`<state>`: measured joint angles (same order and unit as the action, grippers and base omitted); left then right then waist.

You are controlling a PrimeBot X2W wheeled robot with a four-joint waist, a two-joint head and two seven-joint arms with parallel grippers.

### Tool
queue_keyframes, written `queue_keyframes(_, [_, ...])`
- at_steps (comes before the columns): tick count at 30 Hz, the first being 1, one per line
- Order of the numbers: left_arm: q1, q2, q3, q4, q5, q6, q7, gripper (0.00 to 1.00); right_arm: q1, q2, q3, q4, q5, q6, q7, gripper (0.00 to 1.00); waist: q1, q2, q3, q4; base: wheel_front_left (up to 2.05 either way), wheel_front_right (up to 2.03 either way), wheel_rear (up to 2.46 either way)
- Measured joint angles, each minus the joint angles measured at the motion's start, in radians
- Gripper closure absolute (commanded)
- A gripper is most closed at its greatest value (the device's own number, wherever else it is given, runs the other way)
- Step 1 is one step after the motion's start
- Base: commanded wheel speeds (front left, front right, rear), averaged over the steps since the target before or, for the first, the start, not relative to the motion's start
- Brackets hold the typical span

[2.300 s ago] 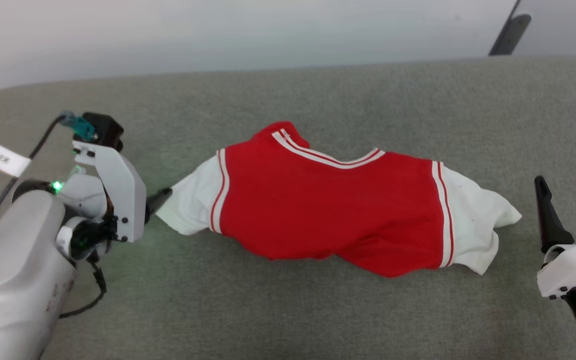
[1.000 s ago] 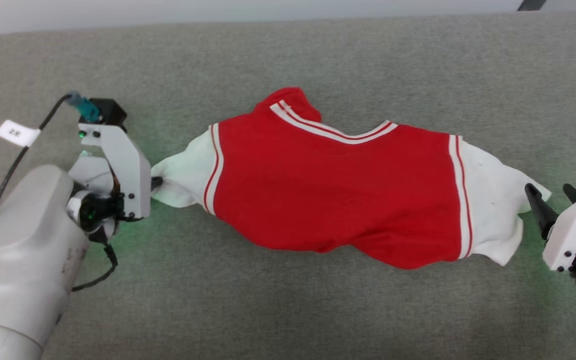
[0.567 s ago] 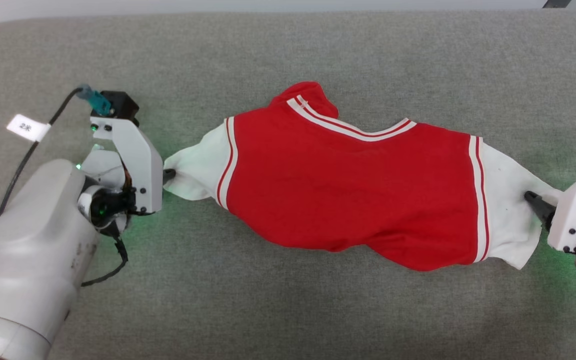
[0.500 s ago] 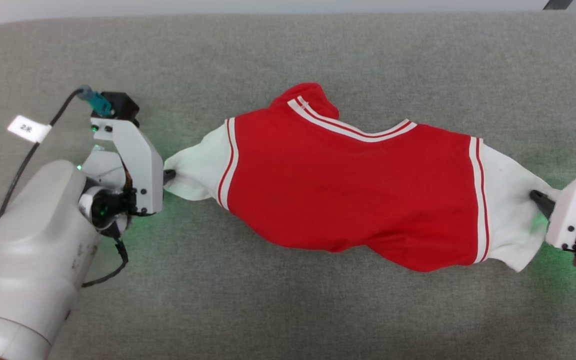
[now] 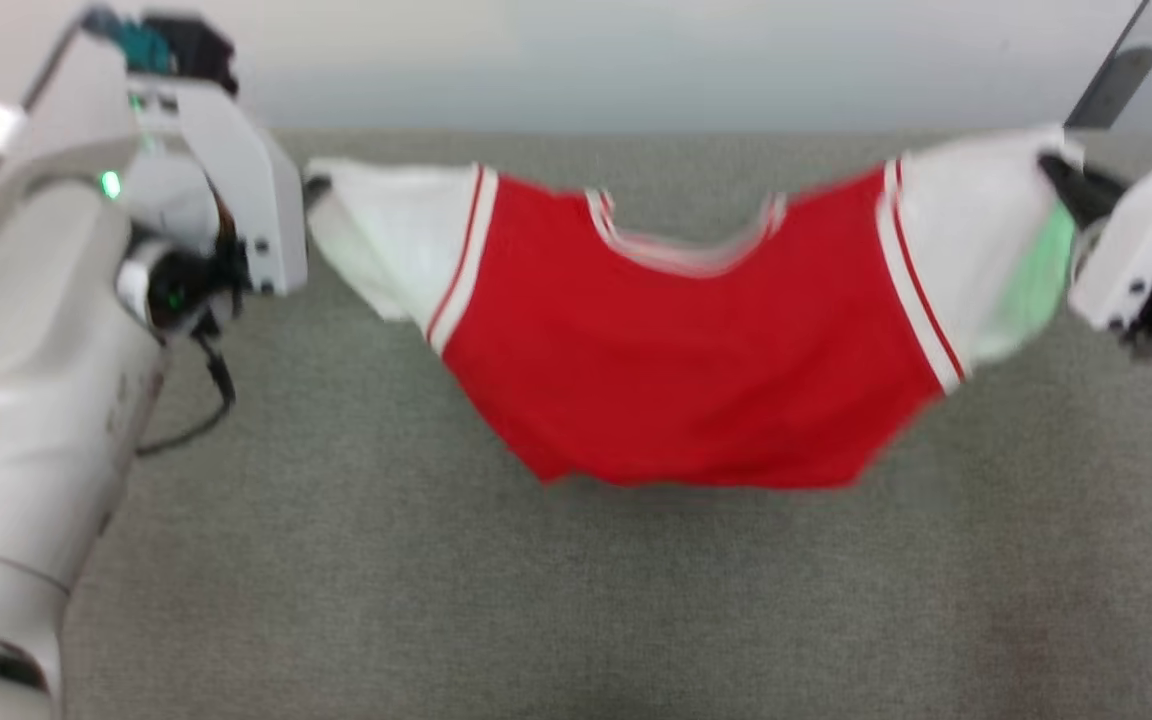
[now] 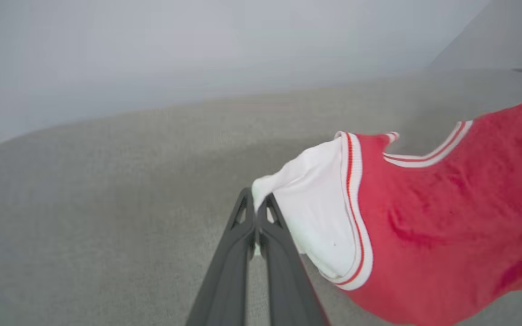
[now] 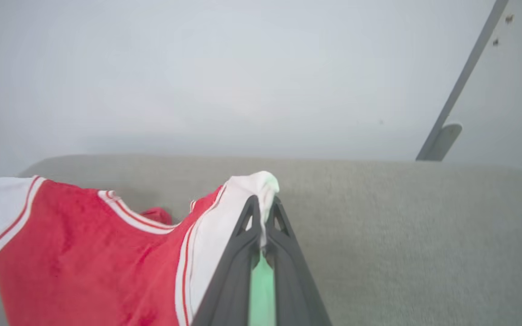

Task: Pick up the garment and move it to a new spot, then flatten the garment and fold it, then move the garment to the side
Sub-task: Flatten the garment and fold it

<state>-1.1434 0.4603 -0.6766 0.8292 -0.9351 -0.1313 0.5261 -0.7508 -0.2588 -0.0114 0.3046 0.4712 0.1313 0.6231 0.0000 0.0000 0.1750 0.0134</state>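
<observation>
The garment point(image 5: 696, 340), a red jersey with white sleeves and red-white striped trim, hangs stretched in the air above the grey surface, sagging in the middle. My left gripper point(image 5: 314, 188) is shut on the tip of its left white sleeve point(image 6: 315, 213); in the left wrist view the gripper point(image 6: 257, 206) pinches the cloth's edge. My right gripper point(image 5: 1054, 168) is shut on the right white sleeve point(image 7: 224, 226), and in the right wrist view the gripper point(image 7: 263, 206) clamps cloth between the fingers. No number shows on the side facing the head camera.
The grey fabric-covered surface point(image 5: 576, 600) spreads under the hanging jersey. A pale wall point(image 5: 586, 60) rises behind its far edge. A dark slanted bar point(image 5: 1106, 80) leans at the back right. My left forearm point(image 5: 26, 380) takes up the left side.
My right gripper went from open around the right sleeve to shut on it. Both grippers then rose, lifting the jersey off the surface. The head camera has shifted too.
</observation>
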Motion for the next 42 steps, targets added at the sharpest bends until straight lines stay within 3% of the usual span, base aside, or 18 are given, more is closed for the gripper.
queue_keyframes(9, [-0.139, 0.000, 0.000, 0.007, 0.043, 0.000, -0.088, 1.00, -0.162, -0.011, 0.079, 0.033, 0.012, 0.000, -0.126, 1.00, 0.0000, 0.0001, -0.100, 0.017, 0.00, 0.00, 0.00])
queue_keyframes(13, [-0.222, 0.008, 0.003, 0.023, 0.075, 0.000, -0.177, 1.00, -0.266, -0.017, 0.111, 0.105, 0.016, 0.000, -0.220, 1.00, 0.0000, 0.0000, -0.151, 0.029, 0.00, 0.00, 0.00])
queue_keyframes(23, [-0.321, 0.014, -0.018, 0.051, 0.089, 0.000, -0.237, 1.00, -0.394, -0.024, 0.155, 0.234, 0.032, 0.000, -0.299, 1.00, 0.0000, 0.0000, -0.184, 0.048, 0.00, 0.00, 0.00])
queue_keyframes(34, [-0.376, 0.024, -0.054, 0.076, 0.074, 0.000, -0.297, 1.00, -0.509, -0.040, 0.205, 0.348, 0.039, 0.000, -0.393, 1.00, 0.0000, 0.0000, -0.108, 0.049, 0.00, 0.00, 0.00])
queue_keyframes(42, [-0.506, 0.006, -0.061, 0.116, 0.111, 0.006, -0.437, 1.00, -0.671, -0.027, 0.242, 0.462, -0.043, 0.000, -0.575, 1.00, 0.0000, 0.0000, 0.025, 0.041, 0.00, 0.00, 0.00])
